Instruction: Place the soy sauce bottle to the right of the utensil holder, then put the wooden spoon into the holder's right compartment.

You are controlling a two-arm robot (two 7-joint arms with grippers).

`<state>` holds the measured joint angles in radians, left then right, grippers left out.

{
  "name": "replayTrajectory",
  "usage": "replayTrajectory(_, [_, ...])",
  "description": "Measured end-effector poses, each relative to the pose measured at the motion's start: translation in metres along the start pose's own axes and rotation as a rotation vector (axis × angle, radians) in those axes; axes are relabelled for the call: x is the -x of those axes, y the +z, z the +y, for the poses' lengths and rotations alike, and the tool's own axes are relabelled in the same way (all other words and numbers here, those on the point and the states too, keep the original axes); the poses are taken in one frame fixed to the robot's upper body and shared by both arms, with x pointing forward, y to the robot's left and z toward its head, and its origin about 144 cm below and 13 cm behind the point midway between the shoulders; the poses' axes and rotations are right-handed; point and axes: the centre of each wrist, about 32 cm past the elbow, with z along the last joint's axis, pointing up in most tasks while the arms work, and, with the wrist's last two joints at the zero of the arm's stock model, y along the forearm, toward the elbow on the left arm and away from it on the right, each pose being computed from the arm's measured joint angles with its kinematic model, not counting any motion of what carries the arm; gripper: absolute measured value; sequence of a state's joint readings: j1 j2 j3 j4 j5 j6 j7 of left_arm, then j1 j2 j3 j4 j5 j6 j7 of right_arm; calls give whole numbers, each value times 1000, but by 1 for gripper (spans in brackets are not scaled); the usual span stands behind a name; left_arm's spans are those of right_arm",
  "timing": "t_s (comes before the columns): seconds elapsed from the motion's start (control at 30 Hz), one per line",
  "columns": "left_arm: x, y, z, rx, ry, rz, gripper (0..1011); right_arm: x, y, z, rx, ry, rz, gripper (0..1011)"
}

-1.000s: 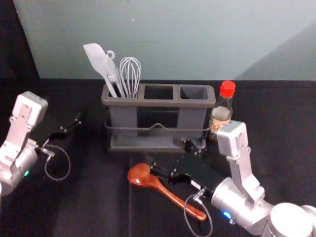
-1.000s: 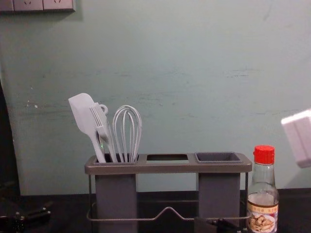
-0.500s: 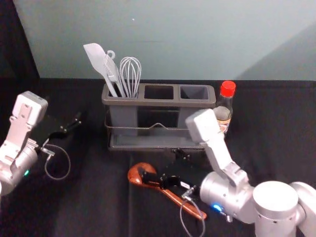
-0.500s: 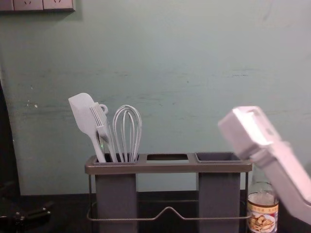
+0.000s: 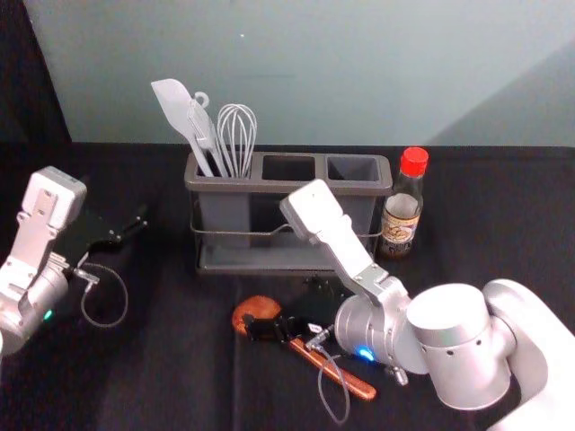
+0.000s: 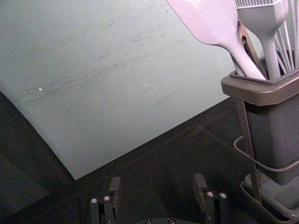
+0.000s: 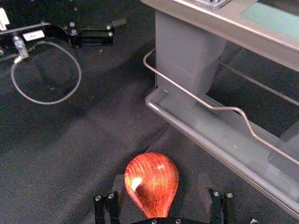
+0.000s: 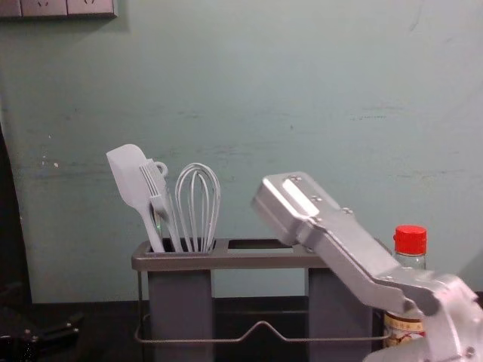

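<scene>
Wooden spoon (image 5: 257, 308) underlies right gripper's (image 5: 286, 307) two parted fingers (image 7: 117, 185), left gripper (image 5: 130, 229) spread near holder (image 5: 286, 187).

Right gripper (image 5: 280, 307) low at front centre, fingers parted; left gripper (image 5: 124, 220) parked left, open.

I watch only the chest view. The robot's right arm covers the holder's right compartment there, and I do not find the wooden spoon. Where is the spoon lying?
Observer: The wooden spoon lies on the dark cloth, in front of the utensil holder.
Operator: Thank you. Is the right gripper closed on it?
Observer: No. In the right wrist view the right gripper is open, with its fingers on either side of the spoon.
Operator: And is the right compartment free for receiving it?
Observer: In the head view, no utensil stands in the right compartment.
</scene>
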<state>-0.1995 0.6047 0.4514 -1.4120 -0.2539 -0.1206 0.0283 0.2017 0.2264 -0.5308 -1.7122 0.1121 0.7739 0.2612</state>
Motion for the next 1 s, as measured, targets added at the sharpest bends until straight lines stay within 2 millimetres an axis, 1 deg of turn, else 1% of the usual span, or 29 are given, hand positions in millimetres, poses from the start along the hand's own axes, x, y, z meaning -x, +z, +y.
replayTrajectory(0.2, [0,0,0,0,0,0,1000,2,13,9,73,16,-17,1002])
replayTrajectory(0.33, [0,0,0,0,0,0,1000,3,19,14,104,26,-23,1002])
replayTrajectory(0.83, [0,0,0,0,0,0,1000,1,31,31,153,56,-29,1002])
replayTrajectory(1.0, [0,0,0,0,0,0,1000,0,34,33,160,62,-29,1002])
